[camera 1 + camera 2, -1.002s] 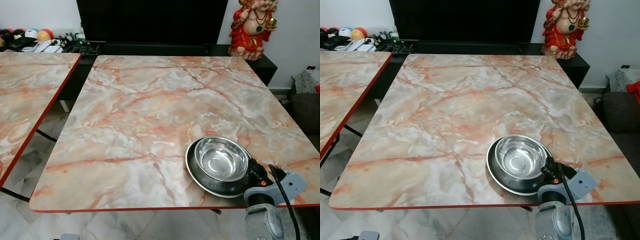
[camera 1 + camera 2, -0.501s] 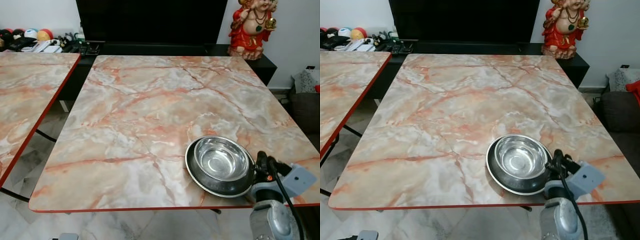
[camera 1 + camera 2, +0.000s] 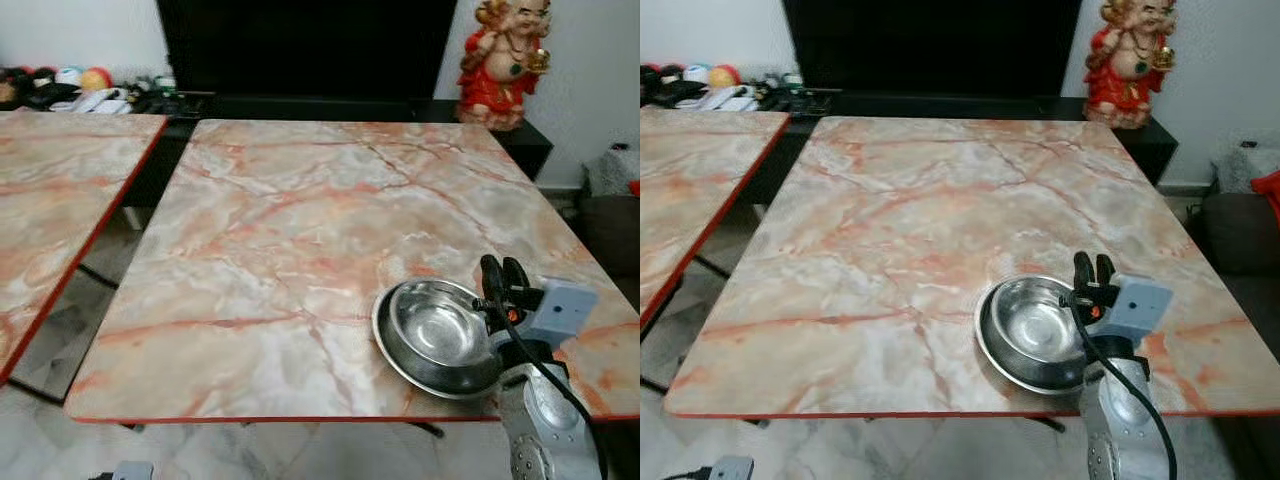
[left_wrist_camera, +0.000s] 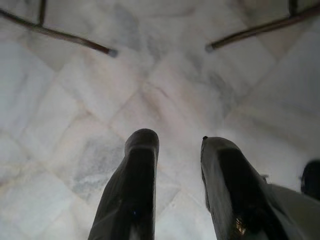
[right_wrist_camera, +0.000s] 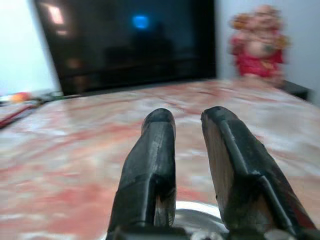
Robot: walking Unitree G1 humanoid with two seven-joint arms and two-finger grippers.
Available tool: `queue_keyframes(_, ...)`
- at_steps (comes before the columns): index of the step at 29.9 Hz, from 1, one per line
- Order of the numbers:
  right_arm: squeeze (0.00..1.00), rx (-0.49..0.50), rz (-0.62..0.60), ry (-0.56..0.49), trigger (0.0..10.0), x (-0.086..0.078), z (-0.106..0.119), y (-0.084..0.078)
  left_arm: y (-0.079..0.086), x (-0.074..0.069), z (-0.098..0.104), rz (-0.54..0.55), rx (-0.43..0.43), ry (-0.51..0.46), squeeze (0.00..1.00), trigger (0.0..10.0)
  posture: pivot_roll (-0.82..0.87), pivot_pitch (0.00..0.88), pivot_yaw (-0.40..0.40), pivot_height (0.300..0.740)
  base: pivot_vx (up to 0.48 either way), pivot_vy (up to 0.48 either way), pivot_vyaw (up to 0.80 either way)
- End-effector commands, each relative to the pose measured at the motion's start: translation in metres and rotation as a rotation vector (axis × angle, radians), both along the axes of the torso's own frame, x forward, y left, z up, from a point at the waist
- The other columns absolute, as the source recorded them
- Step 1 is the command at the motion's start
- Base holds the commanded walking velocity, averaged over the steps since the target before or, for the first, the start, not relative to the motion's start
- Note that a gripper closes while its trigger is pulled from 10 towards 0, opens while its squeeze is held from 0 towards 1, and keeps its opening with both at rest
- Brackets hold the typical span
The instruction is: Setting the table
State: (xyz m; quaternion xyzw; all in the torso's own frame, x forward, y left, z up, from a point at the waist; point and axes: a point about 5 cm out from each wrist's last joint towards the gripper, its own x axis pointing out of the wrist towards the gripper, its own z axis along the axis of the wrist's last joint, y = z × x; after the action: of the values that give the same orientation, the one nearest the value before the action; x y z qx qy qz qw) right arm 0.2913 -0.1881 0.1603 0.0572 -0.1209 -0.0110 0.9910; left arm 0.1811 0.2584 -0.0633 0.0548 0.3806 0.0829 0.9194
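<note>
A shiny steel bowl sits inside a dark-rimmed steel plate near the front right corner of the marble-patterned table. My right gripper is raised just above the right rim of the bowl, fingers pointing away from me. In the right wrist view the right gripper is open by a narrow gap, with nothing between its fingers and the bowl's rim just below them. My left gripper hangs open over the floor.
A second marble table stands to the left, across a gap of tiled floor. At the back are a dark screen, a red and gold statue and small clutter on a low shelf. A dark sofa is at the right.
My right gripper has come up from the plate's right rim and now stands above the bowl's edge. The plate and bowl stay on the table. The head camera shifted slightly.
</note>
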Motion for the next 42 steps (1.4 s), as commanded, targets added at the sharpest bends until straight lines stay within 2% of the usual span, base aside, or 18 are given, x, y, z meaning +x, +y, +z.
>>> queue_keyframes(1, 0.0, -0.006, 0.028, 0.002, 10.0, -0.002, -0.004, 0.007, 0.01, -0.017, -0.005, 0.053, -0.004, 0.049, 0.0, 10.0, -0.05, 0.052, -0.014, 0.74, 0.0, 0.0, 0.8)
queue_keyframes(7, 0.0, 0.029, 0.061, 0.02, 10.0, -0.007, -0.013, 0.01, 0.008, -0.022, -0.009, 0.05, -0.011, 0.071, 0.0, 10.0, -0.05, 0.05, -0.01, 0.74, 0.0, 0.052, 0.53)
queue_keyframes(17, 0.0, 0.04, 0.101, -0.006, 10.0, 0.003, -0.007, 0.021, 0.007, -0.013, -0.005, 0.044, -0.011, 0.052, 0.0, 10.0, -0.04, 0.073, -0.013, 0.74, 0.0, 0.48, 0.0)
queue_keyframes(29, 0.0, 0.051, 0.138, -0.002, 10.0, 0.005, -0.011, 0.033, 0.009, -0.013, -0.005, 0.053, -0.01, 0.047, 0.0, 10.0, -0.02, 0.075, -0.009, 0.74, 0.0, 0.48, 0.0)
queue_keyframes(42, 0.0, 0.052, 0.142, -0.002, 10.0, 0.011, -0.01, 0.034, 0.004, -0.013, -0.006, 0.053, -0.019, 0.041, 0.0, 10.0, 0.0, 0.069, -0.021, 0.74, 0.0, 0.48, 0.0)
